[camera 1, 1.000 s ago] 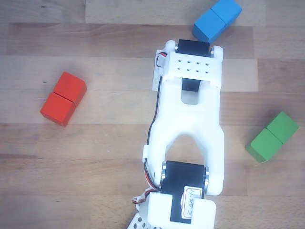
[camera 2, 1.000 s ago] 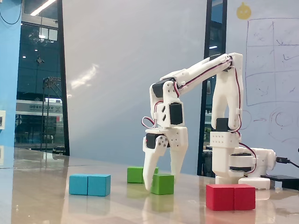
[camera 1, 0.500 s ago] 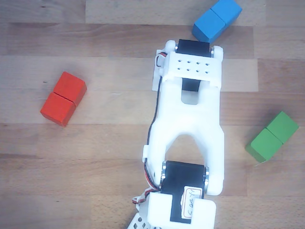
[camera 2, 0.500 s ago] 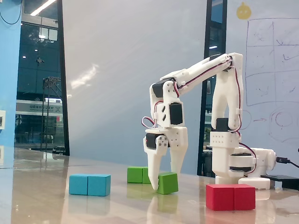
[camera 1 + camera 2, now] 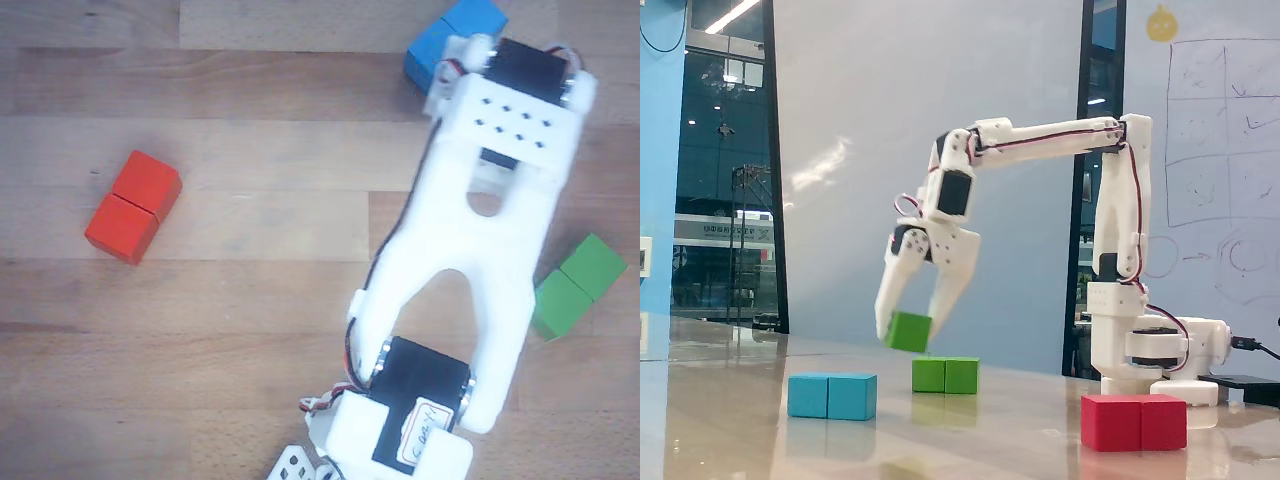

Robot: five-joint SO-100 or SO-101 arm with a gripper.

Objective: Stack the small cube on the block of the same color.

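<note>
In the fixed view my gripper (image 5: 908, 336) hangs down from the arm, shut on the small green cube (image 5: 908, 331). The cube is held slightly tilted, off the table. It is just above and to the left of the green oblong block (image 5: 945, 375), not touching it. The green block also shows in the other view (image 5: 578, 287), at the right, with a seam across its middle. In the other view the white arm (image 5: 490, 230) covers the gripper tips and the cube.
A blue oblong block (image 5: 832, 396) lies at front left, and at top in the other view (image 5: 450, 40). A red oblong block (image 5: 1133, 421) lies at front right, and at left in the other view (image 5: 133, 206). The arm's base (image 5: 1150, 350) stands at back right.
</note>
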